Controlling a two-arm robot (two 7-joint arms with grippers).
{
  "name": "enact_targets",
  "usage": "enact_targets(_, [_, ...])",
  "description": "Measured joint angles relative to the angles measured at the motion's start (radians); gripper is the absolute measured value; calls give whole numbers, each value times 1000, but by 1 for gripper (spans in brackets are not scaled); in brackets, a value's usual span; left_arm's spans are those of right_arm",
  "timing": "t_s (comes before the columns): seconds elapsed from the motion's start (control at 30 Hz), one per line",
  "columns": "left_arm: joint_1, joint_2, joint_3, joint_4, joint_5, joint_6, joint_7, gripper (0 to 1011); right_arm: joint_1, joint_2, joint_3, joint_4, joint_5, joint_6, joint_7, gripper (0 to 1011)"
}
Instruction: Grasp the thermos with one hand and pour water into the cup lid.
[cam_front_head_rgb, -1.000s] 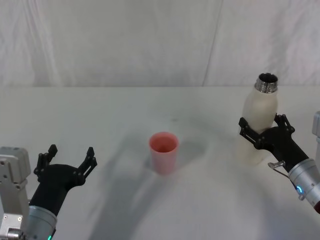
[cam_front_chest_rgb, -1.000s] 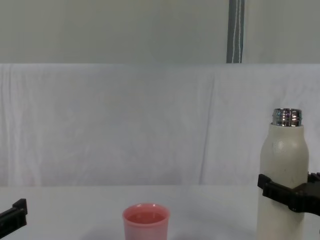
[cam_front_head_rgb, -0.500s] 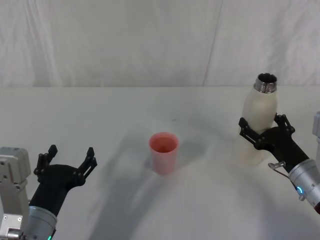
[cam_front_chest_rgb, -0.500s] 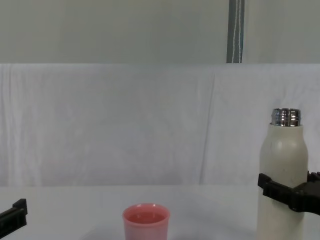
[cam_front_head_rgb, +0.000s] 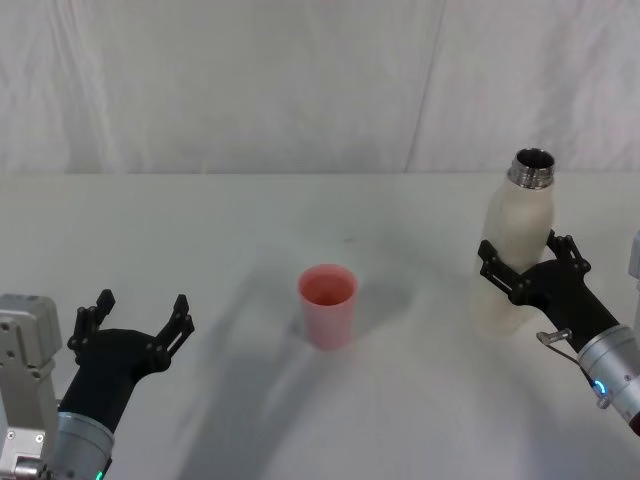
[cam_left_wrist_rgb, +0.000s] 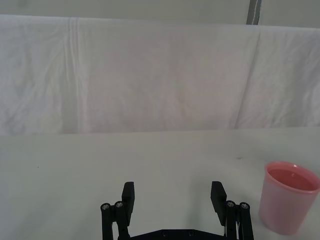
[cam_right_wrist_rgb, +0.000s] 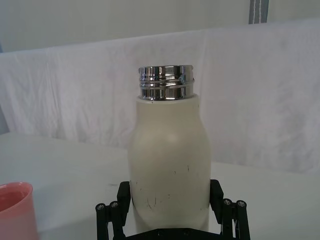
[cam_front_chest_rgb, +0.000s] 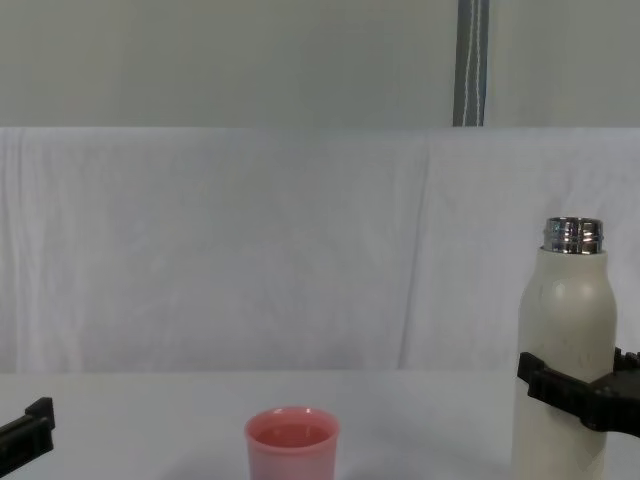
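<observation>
Right tool (cam_front_head_rgb: 520, 268) is wrapped around the lower body of the thermos (cam_front_head_rgb: 517, 240), one black finger on each side, fully open and not gripping the cream-white wall. In the right wrist view the two fingers bracket the bottle (cam_right_wrist_rgb: 169, 165) with no gap to be seen. The thermos stands upright at the right side of the white counter (cam_front_head_rgb: 250, 230), its shiny steel neck open and uncapped at the top.

Over the last second very little has changed. The bottle has stayed at the same height, while the tool has slid a touch lower on the bottle. It reads as a small shift of the open tool rather than a real lift. Whether the base is resting on the counter or is just clear of it cannot be told, since the chest view cuts off the bottom of the thermos (cam_front_chest_rgb: 565, 350).

The cup lid (cam_front_head_rgb: 327, 304), a small pink cup, sits upright near the middle of the counter, well apart from the thermos and to its left. It has not moved. Its inside looks pink and glossy; whether any water is in it is unclear.

Left tool (cam_front_head_rgb: 133, 322) rests low at the left, fingers spread apart and holding nothing, unchanged.

Judging from this, the grasp is not yet made, and the carry and the pour are not yet begun.
</observation>
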Motion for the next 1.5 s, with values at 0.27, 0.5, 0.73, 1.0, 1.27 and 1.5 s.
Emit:
enact_targets(0.27, [0, 0, 0, 0, 0, 0, 0, 1001, -10, 0, 1, -10, 0, 1, -3, 1000])
enact_targets(0.5, [0, 0, 0, 0, 0, 0, 0, 1001, -20, 2, 3, -22, 0, 4, -8, 1000])
enact_targets(0.73, [0, 0, 0, 0, 0, 0, 0, 1001, -28, 2, 6, -29, 0, 5, -11, 1000])
enact_targets(1.0, [0, 0, 0, 0, 0, 0, 0, 1001, -34, 3, 8, -38, 0, 6, -14, 1000])
enact_targets(1.27, [0, 0, 0, 0, 0, 0, 0, 1001, -42, 6, 9, -49, -2, 7, -17, 1000])
enact_targets(1.5, [0, 0, 0, 0, 0, 0, 0, 1001, -56, 10, 13, -66, -2, 11, -19, 1000])
